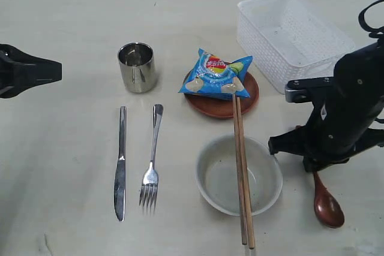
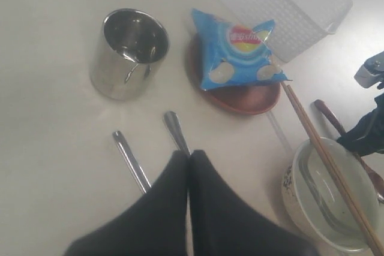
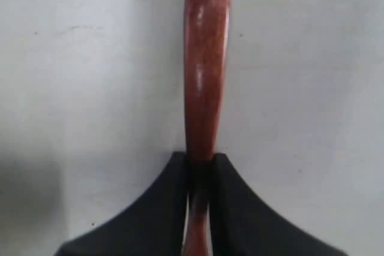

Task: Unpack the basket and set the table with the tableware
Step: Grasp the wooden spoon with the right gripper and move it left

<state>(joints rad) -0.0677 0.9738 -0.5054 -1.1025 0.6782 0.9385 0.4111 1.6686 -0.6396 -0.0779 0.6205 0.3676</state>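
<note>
The dark red wooden spoon [image 1: 327,205] lies on the table [image 1: 60,208] right of the white bowl [image 1: 207,175]. My right gripper [image 3: 201,157] is shut on the spoon's handle [image 3: 205,58], low over the table [image 1: 312,166]. Two chopsticks [image 1: 240,148] rest across the bowl and the reddish-brown plate [image 1: 249,97]. The steel cup [image 1: 137,67], knife [image 1: 121,160] and fork [image 1: 152,160] sit at the left. The white basket [image 1: 294,34] stands at the back right and looks empty. My left gripper [image 2: 190,154] is shut on nothing, off at the left edge [image 1: 57,70].
A blue snack bag [image 1: 217,76] lies on the plate. The right arm's dark body stands between the basket and the spoon. The bowl and the chopsticks' ends are close to the table's front edge.
</note>
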